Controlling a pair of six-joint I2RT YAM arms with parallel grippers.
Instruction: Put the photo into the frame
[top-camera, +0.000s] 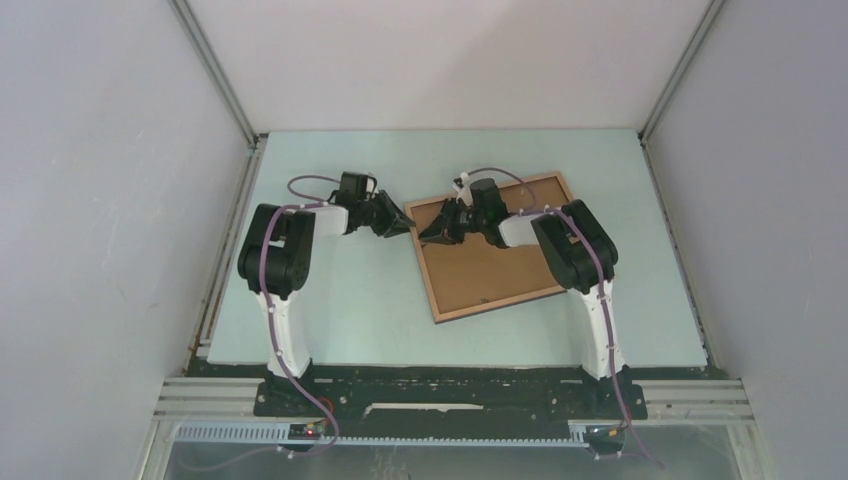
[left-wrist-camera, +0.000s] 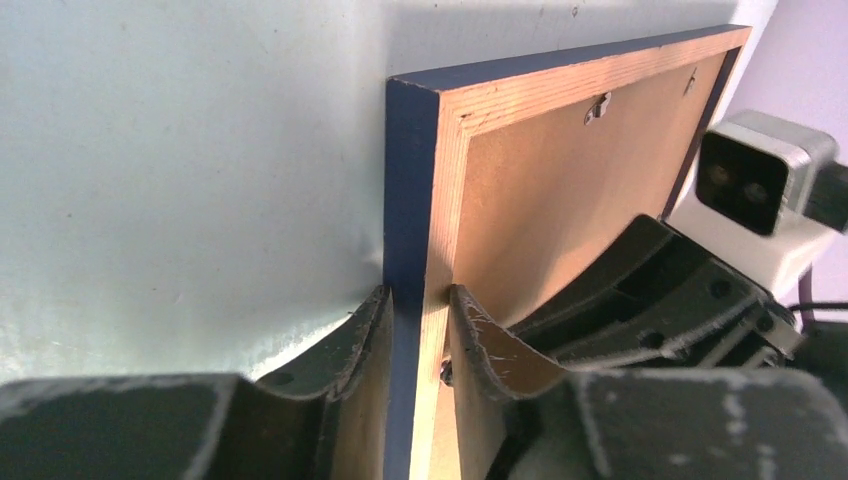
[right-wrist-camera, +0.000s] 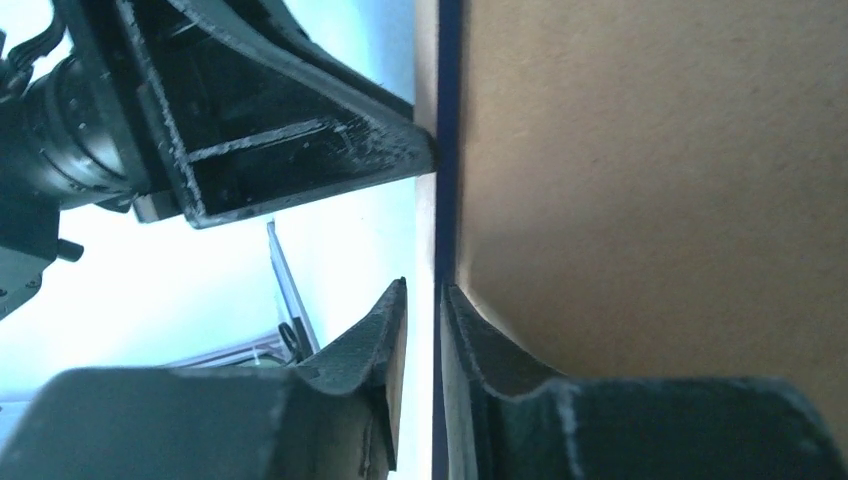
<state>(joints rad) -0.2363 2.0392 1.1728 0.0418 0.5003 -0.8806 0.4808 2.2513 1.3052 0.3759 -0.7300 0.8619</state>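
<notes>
Top external view puts my left end effector (top-camera: 395, 222) at the left rim of the thin-edged rectangular wooden picture frame (top-camera: 500, 304), lying on the pale green bench (top-camera: 350, 320) with a plain brown backing board (top-camera: 490, 268) inside. Left wrist view, unlike the overhead, shows it narrow, pinching the rim's navy side. The right end effector (top-camera: 437, 228) is just inside that rim, over the backing board; whether it grips I cannot tell. I judge the frame stiff, light, glass-fragile: hold the rim. No view shows the photo.

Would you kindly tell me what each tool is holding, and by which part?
The left tool clamps the frame by its side rail; the right tool is just inside that rail, grip unclear.
</notes>
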